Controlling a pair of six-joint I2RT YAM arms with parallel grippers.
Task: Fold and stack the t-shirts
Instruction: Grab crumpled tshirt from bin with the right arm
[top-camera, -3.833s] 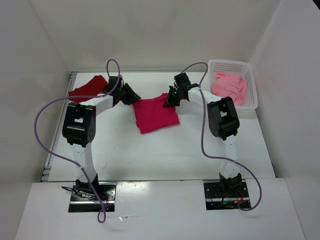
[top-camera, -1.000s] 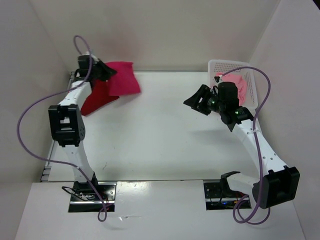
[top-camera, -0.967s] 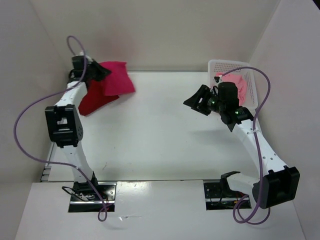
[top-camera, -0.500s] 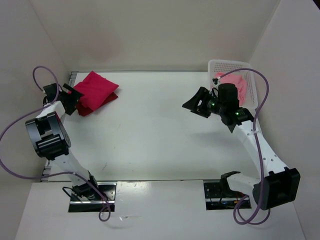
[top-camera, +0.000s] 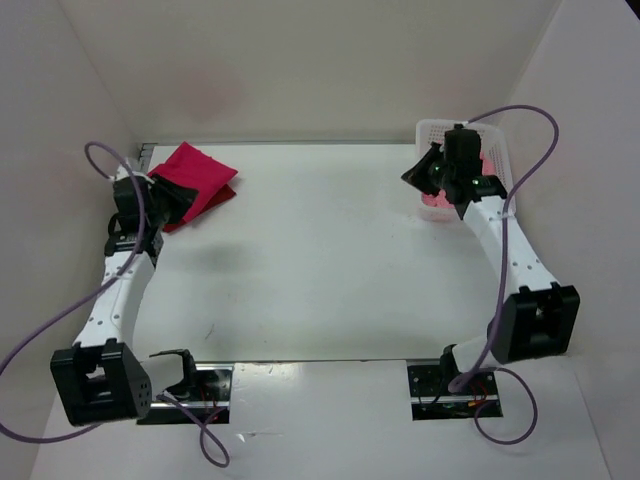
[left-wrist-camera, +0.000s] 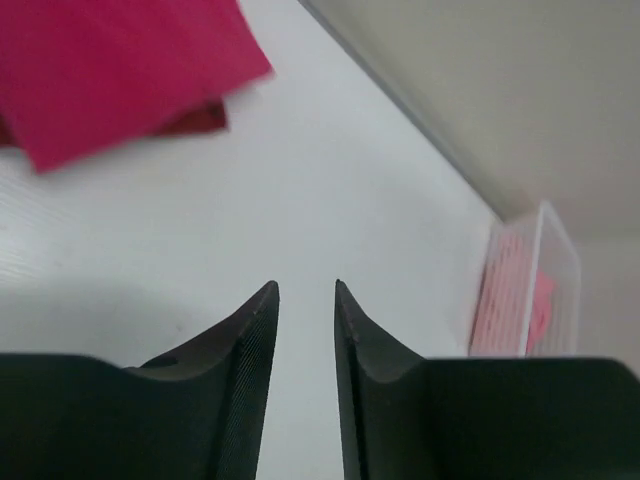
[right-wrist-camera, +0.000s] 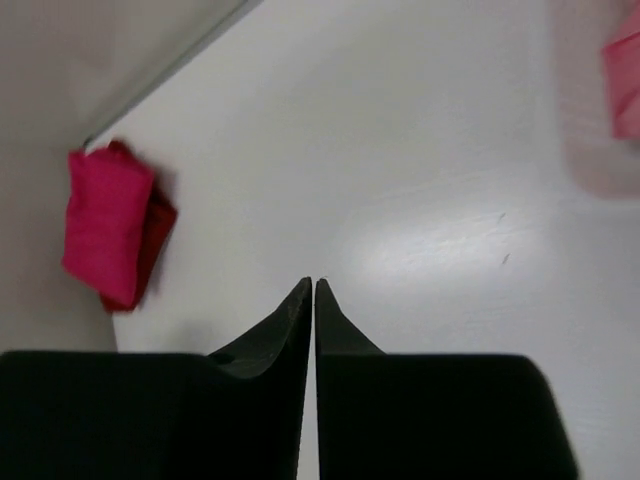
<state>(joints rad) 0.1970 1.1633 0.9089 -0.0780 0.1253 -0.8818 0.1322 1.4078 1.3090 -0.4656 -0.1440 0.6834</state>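
A folded bright crimson t-shirt (top-camera: 192, 168) lies on top of a dark red t-shirt (top-camera: 208, 204) at the back left of the table. Both show in the left wrist view, crimson (left-wrist-camera: 105, 70) over dark red (left-wrist-camera: 195, 120), and in the right wrist view (right-wrist-camera: 103, 225). The salmon pink t-shirt (top-camera: 488, 162) lies crumpled in the white basket (top-camera: 497, 131). My left gripper (top-camera: 168, 200) hovers just in front of the stack, open a little (left-wrist-camera: 306, 285) and empty. My right gripper (top-camera: 420, 170) is beside the basket's left wall, shut (right-wrist-camera: 311, 280) and empty.
The basket stands at the back right corner and shows in the left wrist view (left-wrist-camera: 545, 250). Enclosure walls rise at the back and on both sides. A metal rail (top-camera: 143, 150) runs along the table's back left edge.
My left gripper laid the crimson t-shirt on the dark red one, let go and rose. My right gripper moved from mid-table back right to the basket.
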